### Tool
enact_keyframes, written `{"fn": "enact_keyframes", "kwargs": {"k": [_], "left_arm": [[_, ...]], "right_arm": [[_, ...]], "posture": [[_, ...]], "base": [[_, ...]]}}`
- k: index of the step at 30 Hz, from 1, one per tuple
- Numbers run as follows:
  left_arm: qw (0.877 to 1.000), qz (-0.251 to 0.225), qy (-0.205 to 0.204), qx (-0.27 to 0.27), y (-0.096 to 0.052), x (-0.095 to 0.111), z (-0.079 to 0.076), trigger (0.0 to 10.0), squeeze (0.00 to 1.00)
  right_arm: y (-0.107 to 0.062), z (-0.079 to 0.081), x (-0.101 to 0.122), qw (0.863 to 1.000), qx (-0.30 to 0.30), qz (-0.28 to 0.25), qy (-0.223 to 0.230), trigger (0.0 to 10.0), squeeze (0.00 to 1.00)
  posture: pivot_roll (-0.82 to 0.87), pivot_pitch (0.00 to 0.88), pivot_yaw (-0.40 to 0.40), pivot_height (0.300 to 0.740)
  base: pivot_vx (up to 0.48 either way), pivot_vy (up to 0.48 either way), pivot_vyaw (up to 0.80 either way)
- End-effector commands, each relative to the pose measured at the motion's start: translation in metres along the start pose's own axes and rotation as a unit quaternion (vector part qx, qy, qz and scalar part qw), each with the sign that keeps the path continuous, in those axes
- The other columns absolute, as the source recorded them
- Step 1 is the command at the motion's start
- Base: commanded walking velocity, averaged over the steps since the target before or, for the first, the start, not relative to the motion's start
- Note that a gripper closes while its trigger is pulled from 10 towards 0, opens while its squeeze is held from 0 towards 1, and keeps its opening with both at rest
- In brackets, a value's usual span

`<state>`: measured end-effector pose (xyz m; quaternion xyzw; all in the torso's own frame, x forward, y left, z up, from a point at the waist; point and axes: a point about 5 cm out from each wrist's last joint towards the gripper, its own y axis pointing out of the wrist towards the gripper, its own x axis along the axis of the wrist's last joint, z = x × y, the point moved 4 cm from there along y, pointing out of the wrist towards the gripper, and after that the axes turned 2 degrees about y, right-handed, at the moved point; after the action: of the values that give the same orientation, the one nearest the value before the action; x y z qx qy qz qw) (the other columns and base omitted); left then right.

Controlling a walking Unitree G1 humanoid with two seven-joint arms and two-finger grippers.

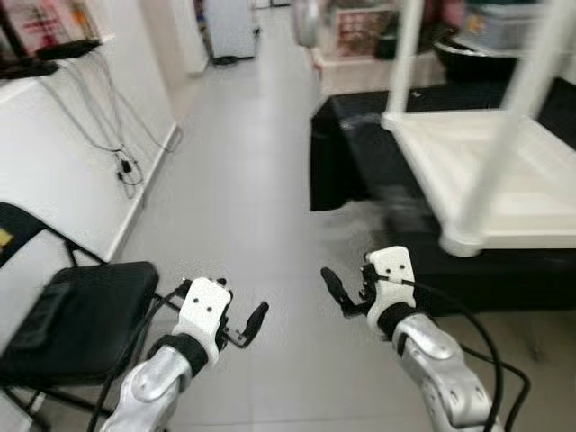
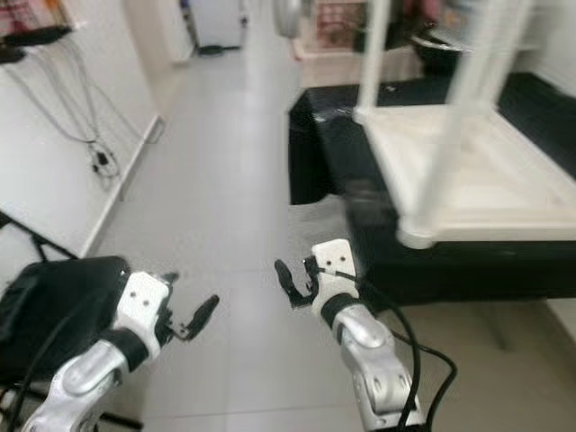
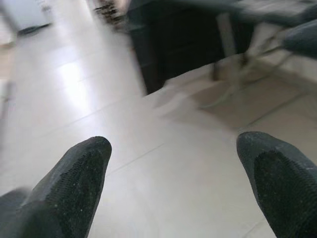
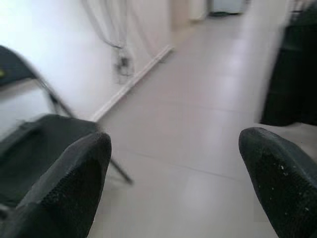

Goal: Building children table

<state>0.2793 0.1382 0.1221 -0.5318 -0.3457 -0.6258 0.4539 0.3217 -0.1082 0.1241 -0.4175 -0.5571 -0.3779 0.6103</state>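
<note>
Tiled hallway floor (image 1: 243, 180): upturned children's table (image 1: 477, 171) awaited assembly; L gripper (image 1: 236, 326) & R gripper (image 1: 346, 292) spread wide, empty, probably approaching.

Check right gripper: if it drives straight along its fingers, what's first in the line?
Probably the bare floor. The right gripper is open, holds nothing and points toward the robot's left. Its wrist view centres on tile, with the black folding chair off to one side. Depth is unclear.

Bright, even light; slight motion blur
</note>
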Motion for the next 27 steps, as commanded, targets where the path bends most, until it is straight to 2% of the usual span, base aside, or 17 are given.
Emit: {"fn": "enact_keyframes", "kwargs": {"k": [1, 7, 12, 16, 18, 27], "left_arm": [[1.000, 0.004, -0.003, 0.004, -0.0010, -0.0022, -0.0003, 10.0, 0.00], [1.000, -0.001, -0.015, 0.015, -0.0014, -0.0020, 0.0019, 10.0, 0.00], [1.000, -0.002, -0.018, 0.016, -0.0006, -0.0017, 0.0014, 10.0, 0.00], [1.000, -0.004, -0.021, 0.016, 0.0002, -0.0012, 0.0007, 10.0, 0.00], [1.000, -0.004, -0.021, 0.015, 0.0003, -0.0010, 0.0005, 10.0, 0.00], [1.000, -0.006, -0.021, 0.014, 0.0008, 0.0003, -0.0005, 10.0, 0.00]], "right_arm": [[-0.0017, -0.0071, 0.0012, 1.000, -0.010, -0.001, -0.006, 10.0, 0.00], [-0.0004, -0.0074, 0.0014, 1.000, -0.011, -0.001, -0.007, 10.0, 0.00], [0.0006, -0.0060, 0.0026, 1.000, -0.006, -0.003, -0.014, 10.0, 0.00], [0.0014, -0.0048, 0.0015, 1.000, 0.000, 0.001, -0.017, 10.0, 0.00], [0.0015, -0.0046, 0.0022, 1.000, 0.002, -0.001, -0.012, 10.0, 0.00], [0.0010, -0.0015, 0.0039, 1.000, 0.016, -0.004, -0.024, 10.0, 0.00]], "posture": [[-0.01, 0.046, 0.021, 0.740], [0.00, 0.046, 0.020, 0.740], [-0.01, 0.048, 0.015, 0.740], [-0.01, 0.049, 0.011, 0.740], [0.00, 0.049, 0.010, 0.740], [-0.01, 0.051, 0.007, 0.740]], "base": [[0.000, 0.000, 0.00], [0.000, 0.000, 0.00], [0.272, 0.000, -0.68], [0.294, 0.000, 0.00], [0.292, 0.000, -0.80], [0.315, 0.000, 0.00]]}}
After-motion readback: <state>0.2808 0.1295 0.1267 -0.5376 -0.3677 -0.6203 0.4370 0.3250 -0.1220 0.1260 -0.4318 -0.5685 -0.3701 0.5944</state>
